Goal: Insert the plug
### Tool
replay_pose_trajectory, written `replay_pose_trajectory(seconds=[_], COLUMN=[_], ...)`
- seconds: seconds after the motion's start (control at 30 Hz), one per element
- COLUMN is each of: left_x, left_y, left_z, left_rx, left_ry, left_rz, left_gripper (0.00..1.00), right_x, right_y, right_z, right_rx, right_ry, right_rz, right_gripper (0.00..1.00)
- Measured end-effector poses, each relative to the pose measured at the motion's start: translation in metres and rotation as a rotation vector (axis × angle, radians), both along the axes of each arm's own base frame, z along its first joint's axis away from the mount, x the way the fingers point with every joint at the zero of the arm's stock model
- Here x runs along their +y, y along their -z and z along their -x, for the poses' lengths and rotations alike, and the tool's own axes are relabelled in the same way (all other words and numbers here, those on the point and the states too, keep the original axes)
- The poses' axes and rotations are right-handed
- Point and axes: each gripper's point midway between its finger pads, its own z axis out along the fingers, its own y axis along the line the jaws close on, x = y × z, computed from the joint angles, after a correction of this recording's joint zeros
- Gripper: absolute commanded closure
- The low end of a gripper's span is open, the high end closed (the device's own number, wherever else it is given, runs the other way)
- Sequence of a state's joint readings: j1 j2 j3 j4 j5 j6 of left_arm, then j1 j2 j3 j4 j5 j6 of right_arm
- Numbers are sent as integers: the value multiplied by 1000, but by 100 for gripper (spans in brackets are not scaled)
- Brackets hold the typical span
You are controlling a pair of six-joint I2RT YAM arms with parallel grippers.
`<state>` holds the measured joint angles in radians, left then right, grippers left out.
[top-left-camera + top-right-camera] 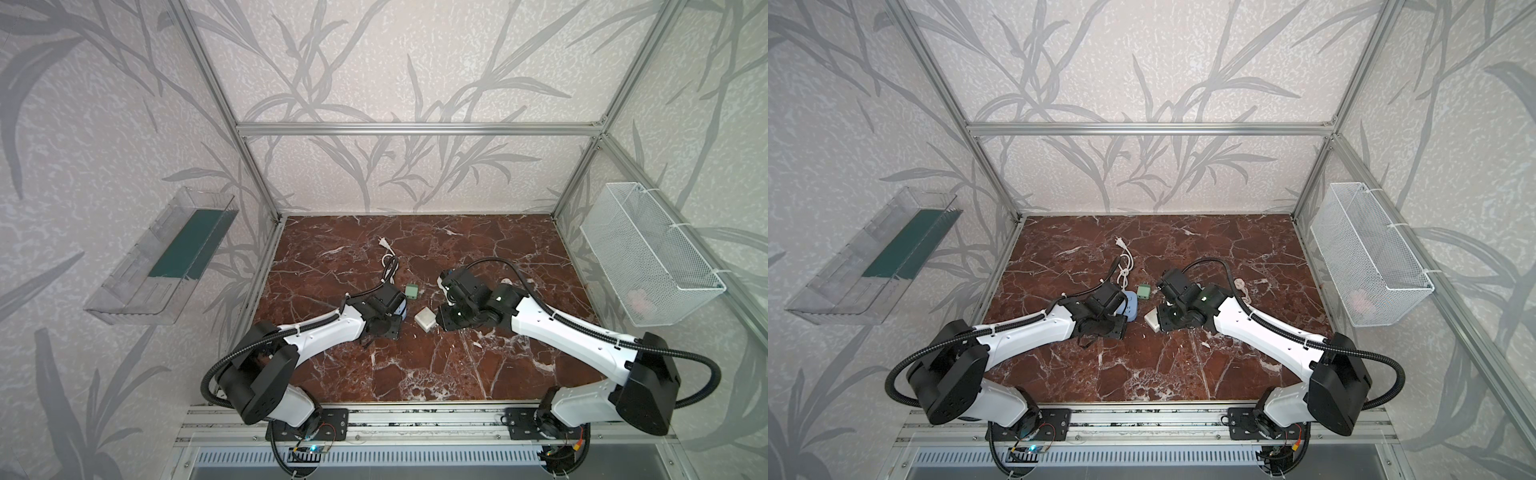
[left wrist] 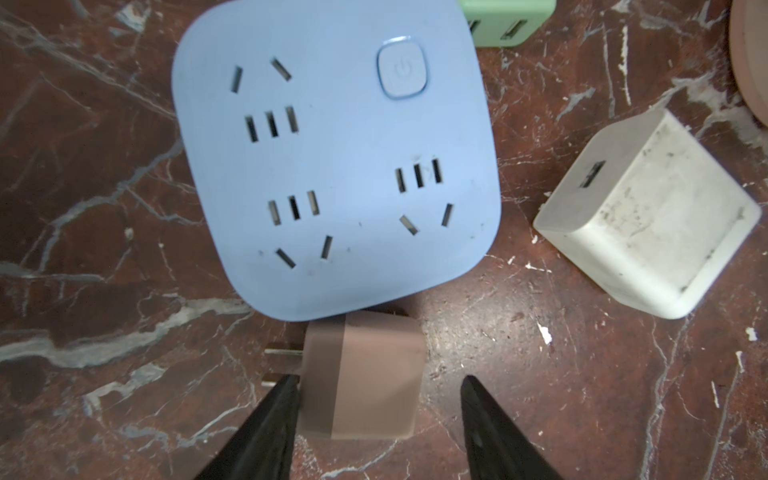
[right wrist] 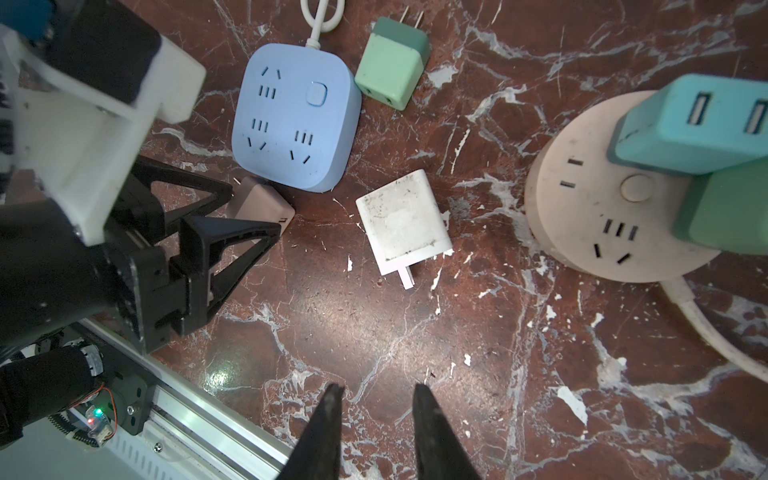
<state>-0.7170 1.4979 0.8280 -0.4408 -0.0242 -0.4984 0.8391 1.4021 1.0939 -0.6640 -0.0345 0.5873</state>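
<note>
Straddles the brown plug (image 2: 361, 386) with the left hand (image 2: 379, 376), about half spread: one finger (image 2: 276, 415) against the pronged end, a strip of tabletop (image 2: 540, 395) bare between the other finger and the far end. No squeeze on it visible. Plug flat on its side, prongs free, butted against an edge of the blue strip (image 2: 332, 166); in no socket. Out of sight in both top views, covered by the end of the left arm (image 1: 324, 328) a little below mid-frame, with only a sliver of the blue strip showing beside it.

Hangs the right hand (image 3: 378, 386) over bare tabletop, fingers a narrow gap apart, nothing between them.

Just right of the blue sliver in a top view, a white plug (image 1: 424, 320) on its side; above that in the frame, a green plug (image 1: 412, 291), also loose. In the right wrist view, well apart from these, a round strip (image 3: 602, 208) with a teal plug (image 3: 685, 120) and a second green plug (image 3: 727, 208) standing in it.
</note>
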Motion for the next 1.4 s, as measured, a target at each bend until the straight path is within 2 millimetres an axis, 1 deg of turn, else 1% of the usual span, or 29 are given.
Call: replay_pose_trajectory(seconds=[0.2, 0.4, 0.57, 0.77, 0.87, 0.93, 1.07, 1.13, 1.27, 1.4], left_x=[-4, -11, -17, -27, -28, -25, -14, -11, -6, -7], left_y=[0, 0, -1, -11, -18, -22, -28, -29, -30, -22], left_z=[1, 6, 15, 25, 26, 27, 23, 20, 10, -3], left_rx=[15, 49, 72, 80, 70, 58, 16, -3, -41, -53], left_ry=[-9, -20, -26, -6, 0, 4, 19, 40, 62, 76], left_rz=[20, 71, 136, 206, 218, 214, 152, 120, 57, -9], left_gripper=[39, 39, 39, 37, 36, 33, 20, 16, 15, 15], right_x=[-4, -6, -9, -13, -13, -13, -14, -15, -15, -15], right_y=[6, 5, 10, 19, 18, 18, 18, 16, 13, 13], right_z=[2, 2, 4, 8, 8, 8, 8, 8, 5, 3], right_rx=[9, -1, 5, 20, 19, 18, 10, 5, -8, -11], right_ry=[3, 8, 8, 8, 8, 8, 9, 10, 17, 23], right_rz=[14, 18, 26, 43, 43, 42, 36, 32, 22, 18], right_gripper=[70, 70, 70, 70, 70, 70, 70, 70, 70, 70])
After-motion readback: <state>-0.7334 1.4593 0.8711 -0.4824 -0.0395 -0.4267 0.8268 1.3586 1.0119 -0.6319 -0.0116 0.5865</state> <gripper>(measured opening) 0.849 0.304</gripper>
